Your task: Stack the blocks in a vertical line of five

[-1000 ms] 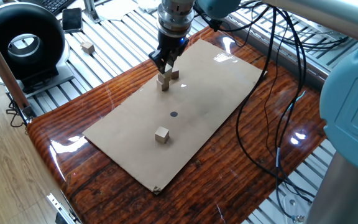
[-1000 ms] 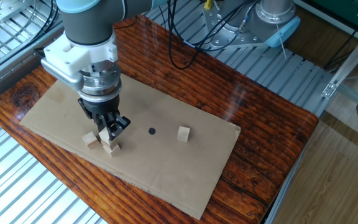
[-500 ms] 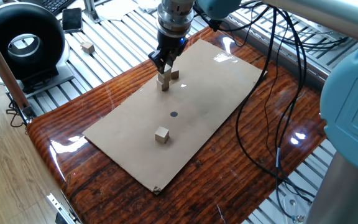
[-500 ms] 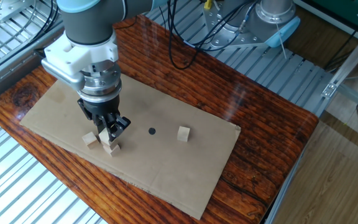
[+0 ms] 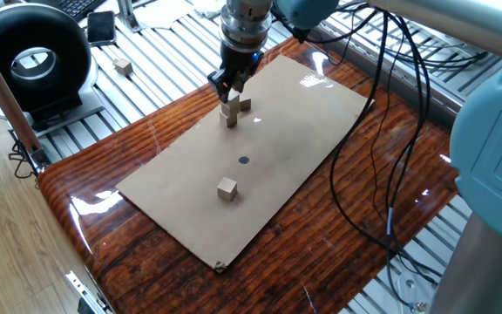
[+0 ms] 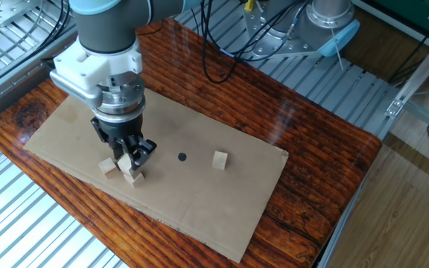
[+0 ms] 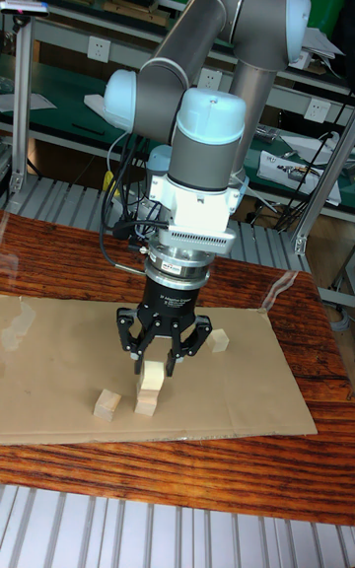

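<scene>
A stack of three blocks (image 5: 231, 115) (image 6: 132, 175) (image 7: 149, 389) stands on the cardboard sheet (image 5: 286, 148). My gripper (image 5: 231, 90) (image 6: 131, 155) (image 7: 156, 351) hangs just over the stack, open, its fingertips level with the top block's upper edge and apart from it. A fourth block (image 5: 245, 105) (image 6: 108, 165) (image 7: 106, 404) lies right beside the stack. Another block (image 5: 227, 188) (image 6: 220, 159) (image 7: 220, 339) sits alone past the black dot (image 5: 243, 160). One more block (image 5: 123, 66) lies off the board on the metal slats.
A black round device (image 5: 31, 63) stands at the back left. Black cables (image 5: 399, 131) trail over the wooden tabletop (image 5: 146, 253) beside the arm's blue base (image 5: 495, 166). Slatted metal surrounds the table.
The gripper has risen a little above the stack. The blocks have stayed where they were.
</scene>
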You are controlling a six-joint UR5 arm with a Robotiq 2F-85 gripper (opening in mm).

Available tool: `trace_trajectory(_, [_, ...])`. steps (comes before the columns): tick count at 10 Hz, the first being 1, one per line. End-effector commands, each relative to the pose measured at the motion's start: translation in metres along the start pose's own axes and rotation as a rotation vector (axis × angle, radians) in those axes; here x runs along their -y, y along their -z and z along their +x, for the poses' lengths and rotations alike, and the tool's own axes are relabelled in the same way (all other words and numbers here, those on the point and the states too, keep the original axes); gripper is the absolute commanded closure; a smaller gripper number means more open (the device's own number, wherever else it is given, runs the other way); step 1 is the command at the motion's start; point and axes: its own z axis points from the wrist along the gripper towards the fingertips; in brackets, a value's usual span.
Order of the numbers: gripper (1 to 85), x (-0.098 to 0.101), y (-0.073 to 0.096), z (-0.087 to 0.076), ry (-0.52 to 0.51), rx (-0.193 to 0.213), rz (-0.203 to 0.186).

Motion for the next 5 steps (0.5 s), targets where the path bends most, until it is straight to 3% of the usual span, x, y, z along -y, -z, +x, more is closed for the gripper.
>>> trace_trajectory(1, [0.7,0.0,0.001,-0.002,-0.001,0.006,-0.004])
trace_trajectory(3, [0.7,-0.002,0.002,0.0,-0.004,0.001,-0.014])
trace_trajectory(5, [0.7,-0.002,0.013,0.016,0.002,-0.046,-0.011])
